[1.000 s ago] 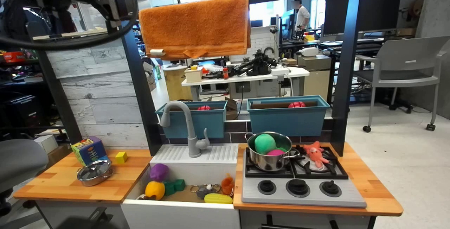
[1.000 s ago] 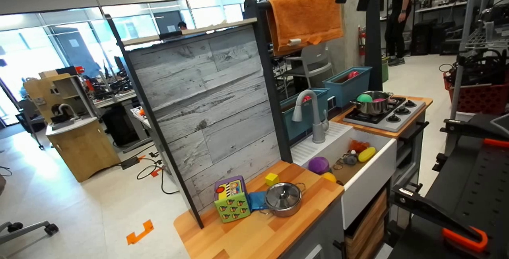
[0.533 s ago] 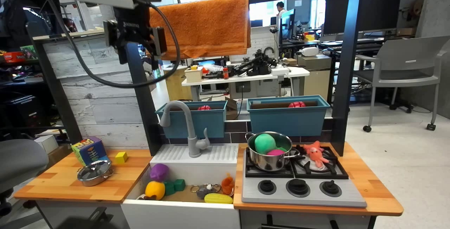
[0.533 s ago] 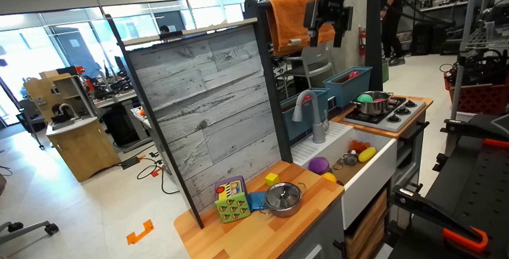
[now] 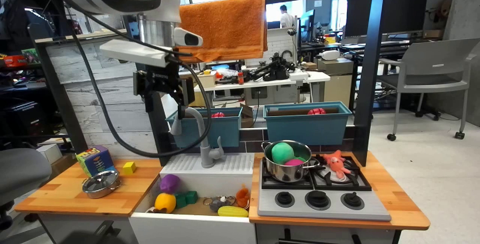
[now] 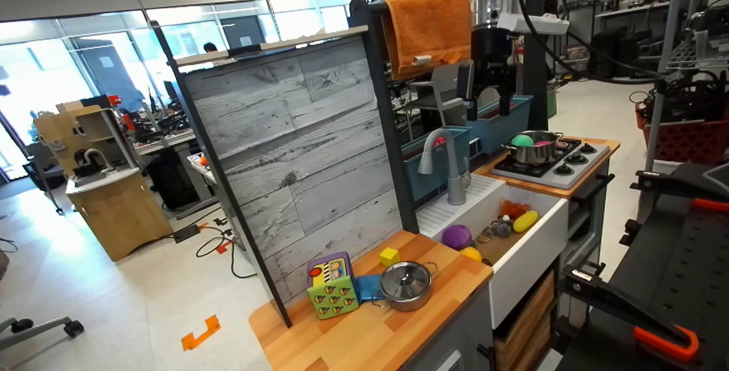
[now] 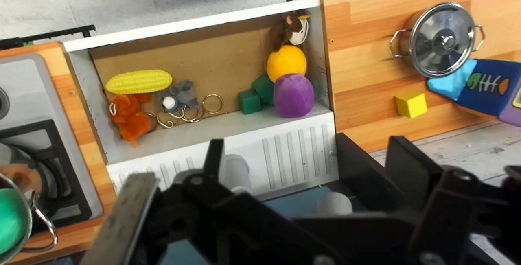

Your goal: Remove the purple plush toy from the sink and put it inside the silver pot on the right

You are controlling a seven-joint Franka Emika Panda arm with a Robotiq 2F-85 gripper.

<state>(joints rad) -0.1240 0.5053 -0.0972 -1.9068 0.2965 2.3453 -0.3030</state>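
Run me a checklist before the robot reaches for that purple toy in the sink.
1. End effector open, nothing in its grip: ok.
2. Purple toy in the sink, uncovered in the wrist view: ok.
3. Free space around it: not ok; yellow toy and green blocks crowd it.
4. Enough gap between end effector and faucet: cannot tell; they overlap in an exterior view.
5. Silver pot uncovered: ok.
6. Room left in the pot: cannot tell; a green ball and something pink lie inside.

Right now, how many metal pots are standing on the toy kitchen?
2: the open silver pot on the stove, and the lidded silver pot on the wooden counter, near the yellow cube. No others show.
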